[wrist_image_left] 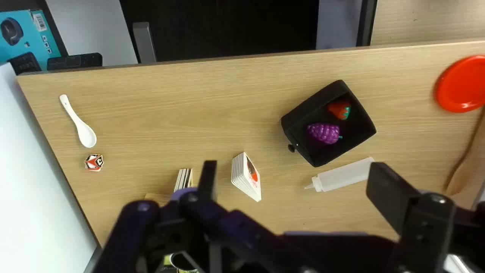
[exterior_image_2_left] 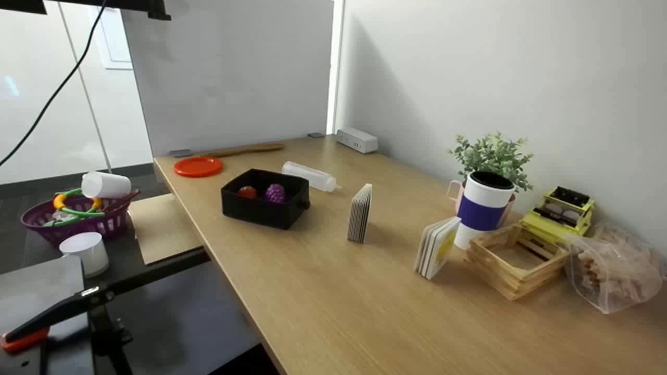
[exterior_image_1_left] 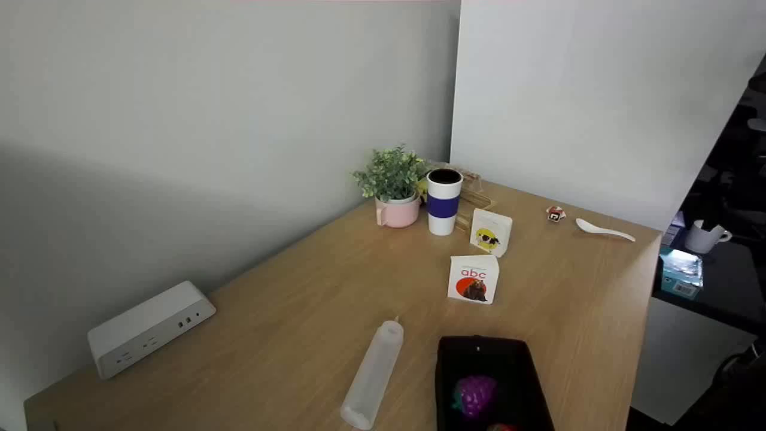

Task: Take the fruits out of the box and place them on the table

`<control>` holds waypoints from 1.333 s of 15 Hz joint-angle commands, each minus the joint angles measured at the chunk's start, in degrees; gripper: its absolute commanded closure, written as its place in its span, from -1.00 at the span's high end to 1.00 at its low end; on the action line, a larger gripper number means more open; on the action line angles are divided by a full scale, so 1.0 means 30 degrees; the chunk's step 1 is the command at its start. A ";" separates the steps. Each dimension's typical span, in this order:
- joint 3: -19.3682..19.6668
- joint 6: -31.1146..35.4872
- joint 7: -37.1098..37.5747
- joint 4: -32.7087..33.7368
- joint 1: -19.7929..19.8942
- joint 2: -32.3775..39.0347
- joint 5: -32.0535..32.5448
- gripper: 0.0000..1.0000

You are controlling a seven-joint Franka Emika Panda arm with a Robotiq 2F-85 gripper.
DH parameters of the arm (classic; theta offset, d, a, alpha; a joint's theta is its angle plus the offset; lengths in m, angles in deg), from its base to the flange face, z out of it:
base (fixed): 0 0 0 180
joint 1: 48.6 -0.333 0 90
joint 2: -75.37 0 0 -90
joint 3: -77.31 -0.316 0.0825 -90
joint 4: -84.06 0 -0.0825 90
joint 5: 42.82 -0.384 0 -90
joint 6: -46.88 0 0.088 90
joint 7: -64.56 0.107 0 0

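Observation:
The black box stands on the wood-grain table. Inside lies a bumpy purple grape-like fruit. Beside it lies a red strawberry-like fruit with a green end. No separate green piece shows. In an exterior view the box is cut by the lower edge. My gripper is open and empty in the wrist view, its fingers wide apart, above the table and apart from the box. It shows in neither exterior view.
A clear squeeze bottle lies beside the box. Two standing card books, a tumbler, a plant and a wooden crate stand further along. A red plate and a white spoon lie near the ends.

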 commanded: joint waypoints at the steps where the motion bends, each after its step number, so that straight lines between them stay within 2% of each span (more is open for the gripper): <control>1: -0.0064 -0.0035 -0.0080 0.0035 0.0121 -0.0003 -0.0066 1.00; 11: -0.0039 0.0025 -0.0038 0.0365 0.0393 0.0542 0.0148 1.00; 15: 0.0372 0.0843 -0.0618 0.0372 0.0818 0.1828 0.0983 1.00; 20: 0.1838 0.1584 -0.1824 0.0875 0.0673 0.5035 0.0583 1.00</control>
